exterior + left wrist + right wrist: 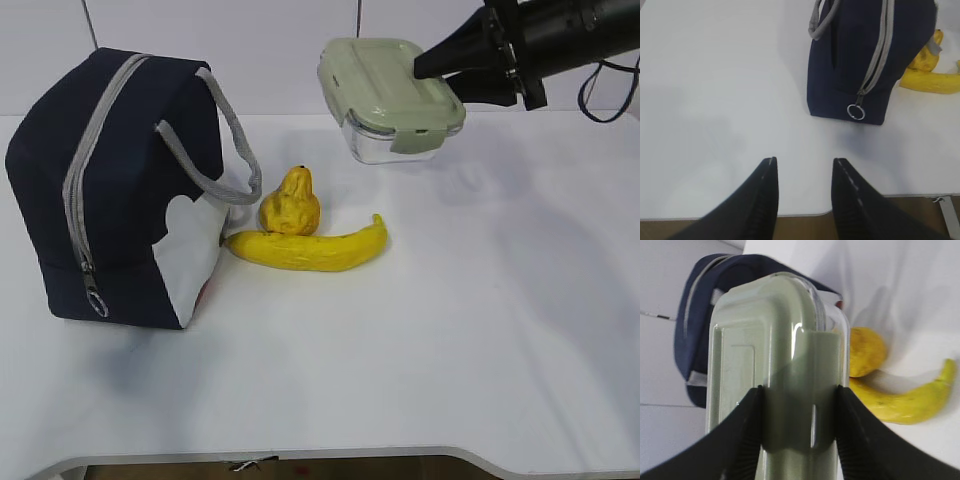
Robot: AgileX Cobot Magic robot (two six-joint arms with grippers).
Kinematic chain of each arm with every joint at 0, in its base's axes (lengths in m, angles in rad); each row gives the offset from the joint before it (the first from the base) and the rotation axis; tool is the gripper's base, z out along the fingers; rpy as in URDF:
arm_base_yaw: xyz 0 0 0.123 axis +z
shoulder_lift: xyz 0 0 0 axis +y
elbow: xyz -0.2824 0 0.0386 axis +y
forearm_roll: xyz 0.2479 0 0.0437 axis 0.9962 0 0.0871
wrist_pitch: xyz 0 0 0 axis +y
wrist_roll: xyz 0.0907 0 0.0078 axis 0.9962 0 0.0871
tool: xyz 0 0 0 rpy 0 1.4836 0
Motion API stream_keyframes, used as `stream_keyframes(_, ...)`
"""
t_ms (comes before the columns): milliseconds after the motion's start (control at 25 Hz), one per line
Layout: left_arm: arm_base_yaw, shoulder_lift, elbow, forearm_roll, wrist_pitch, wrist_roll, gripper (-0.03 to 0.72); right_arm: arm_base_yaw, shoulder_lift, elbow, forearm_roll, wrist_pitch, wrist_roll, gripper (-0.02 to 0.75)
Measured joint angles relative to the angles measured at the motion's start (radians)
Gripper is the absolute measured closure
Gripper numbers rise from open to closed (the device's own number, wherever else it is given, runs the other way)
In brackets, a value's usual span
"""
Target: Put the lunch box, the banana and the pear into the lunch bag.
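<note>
The lunch box (pixel 390 95), clear with a pale green lid, hangs in the air at the back, tilted, held by my right gripper (pixel 432 66), which is shut on its right end; the right wrist view shows the lid (pixel 770 365) between the fingers. The navy lunch bag (pixel 120 190) stands at the left with its grey zipper closed and its ring pull (pixel 856 111) low. The pear (pixel 290 205) and the banana (pixel 310 248) lie touching, just right of the bag. My left gripper (pixel 805 162) is open and empty over the table's near edge, in front of the bag.
The white table (pixel 450 350) has a rounded front edge (pixel 300 455). A white wall stands behind. The bag's grey strap handles (pixel 235 150) loop out toward the pear.
</note>
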Motion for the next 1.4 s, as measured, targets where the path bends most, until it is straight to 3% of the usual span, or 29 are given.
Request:
stream_keyframes(320, 0.000, 0.293, -0.179, -0.103, -0.006, 0.065, 0.423, 0.081, -0.008, -0.103, 0.041, 0.018, 0.035, 0.397)
stream_keyframes(800, 0.000, 0.617, -0.223, -0.287, -0.066, 0.264, 0.391, 0.140, -0.008, -0.134, 0.120, 0.020, 0.044, 0.397)
stream_keyframes(1160, 0.000, 0.732, -0.242, -0.304, -0.205, 0.321, 0.310, 0.187, -0.008, -0.134, 0.143, 0.023, 0.044, 0.397)
stream_keyframes(1400, 0.000, 0.932, -0.420, -0.332, -0.178, 0.358, 0.306, 0.250, -0.008, -0.134, 0.143, 0.011, 0.042, 0.397)
